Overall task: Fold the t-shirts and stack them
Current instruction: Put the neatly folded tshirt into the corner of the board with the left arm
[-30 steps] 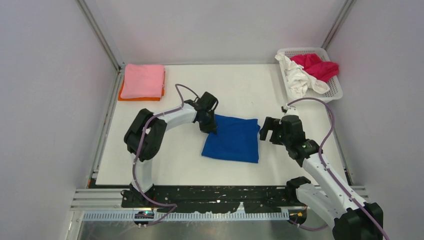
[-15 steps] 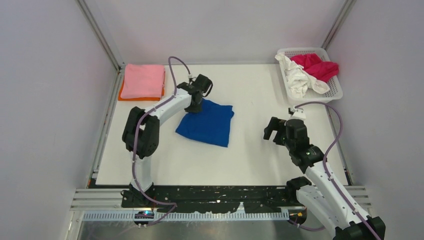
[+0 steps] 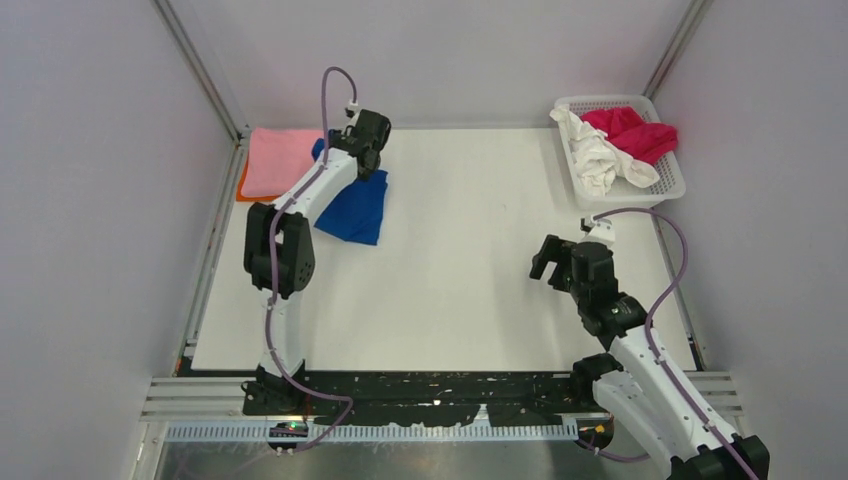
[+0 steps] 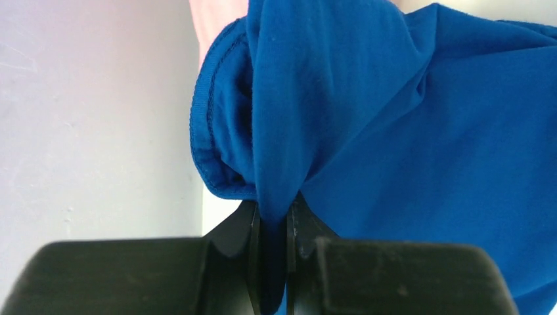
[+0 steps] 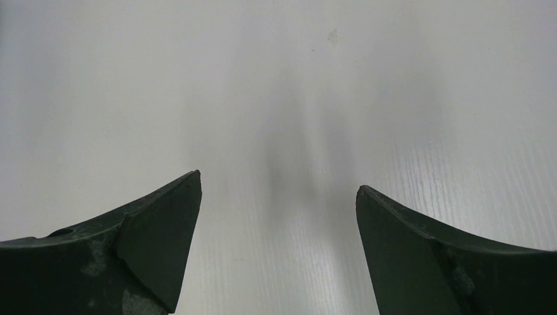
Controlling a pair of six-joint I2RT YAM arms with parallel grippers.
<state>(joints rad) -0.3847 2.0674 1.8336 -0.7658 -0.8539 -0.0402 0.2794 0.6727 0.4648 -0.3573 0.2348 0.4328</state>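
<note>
While my left end effector (image 4: 270,220) clamps the blue tee (image 3: 352,210) at the pink stack (image 3: 275,160), my right end effector (image 5: 279,197) gapes empty; crimson tee (image 3: 635,135), white tee (image 3: 595,160) remain.

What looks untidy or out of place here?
The crumpled white t-shirt spills over the rim of the white plastic mesh basket, beside the crimson t-shirt. The folded royal-blue t-shirt is bunched in the left gripper.

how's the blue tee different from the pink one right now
The blue tee is pinched at one bunched edge by the left gripper; nothing holds the pink tee. The blue one droops slanted and creased, while the pink one lies flat as a neat rectangle on the orange tee. Both are folded and at the far left of the table.
</note>
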